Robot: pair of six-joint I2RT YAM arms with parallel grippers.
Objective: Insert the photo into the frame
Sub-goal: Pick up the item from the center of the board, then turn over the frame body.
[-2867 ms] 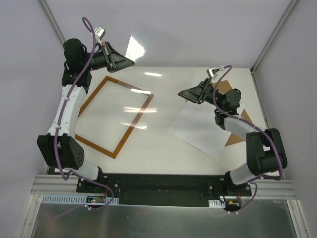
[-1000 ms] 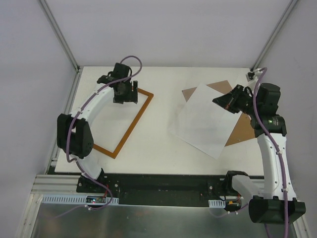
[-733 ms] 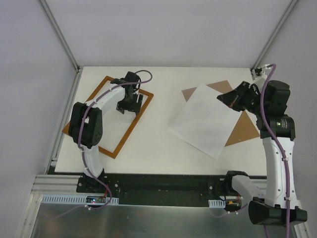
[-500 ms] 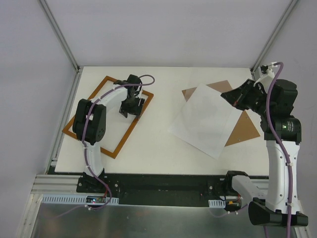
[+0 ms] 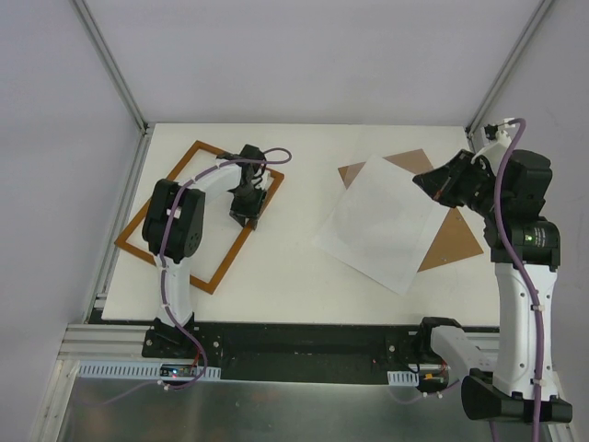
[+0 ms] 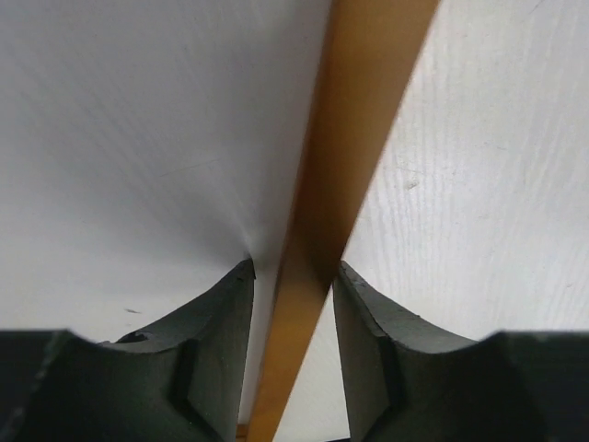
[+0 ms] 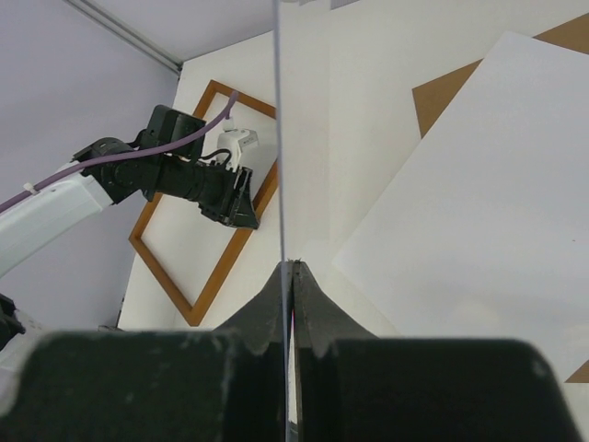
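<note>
The left hand point(image 6: 293, 276) points down at the white bench point(image 6: 479, 184), its two dark grey fingers point(image 6: 216, 341) rising from the bottom edge with a gap between them. One orange-brown rail of the frame point(image 6: 354, 157) runs through that gap, slanting from bottom centre up to the top right. The right fingertip sits right at the rail's edge; whether it touches cannot be told. The left fingertip stands just beside the rail, a sliver of white showing between them. Right of the rail the bench shows faint grain and a small dark speck point(image 6: 410, 184); left of it the white looks smoother.
</note>
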